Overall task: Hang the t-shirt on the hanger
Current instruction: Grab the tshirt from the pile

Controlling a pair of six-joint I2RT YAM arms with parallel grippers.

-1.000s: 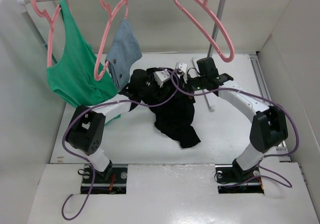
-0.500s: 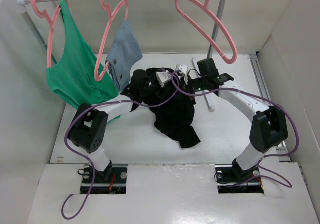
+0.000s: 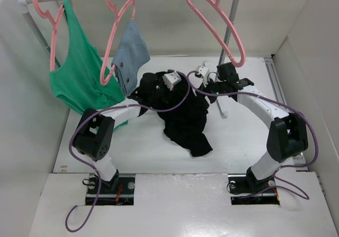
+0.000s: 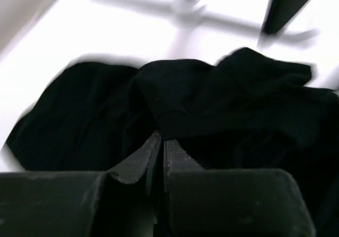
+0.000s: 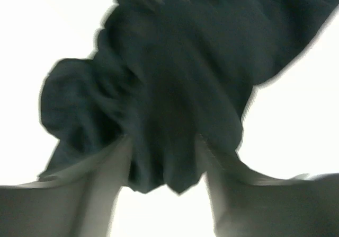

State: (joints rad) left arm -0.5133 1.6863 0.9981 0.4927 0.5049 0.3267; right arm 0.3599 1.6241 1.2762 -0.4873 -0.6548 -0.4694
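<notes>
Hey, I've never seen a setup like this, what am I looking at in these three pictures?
Two robot arms are bolted at the near edge of a white table. One picture is shot from above and behind them; the other two come from cameras on their wrists. A black t-shirt lies crumpled on the table. The left claw is pinched shut on a fold of it. The right claw is open, with cloth between its fingers. Behind, a rail holds an empty pink hanger, a green tank top and a small blue-grey garment.
</notes>
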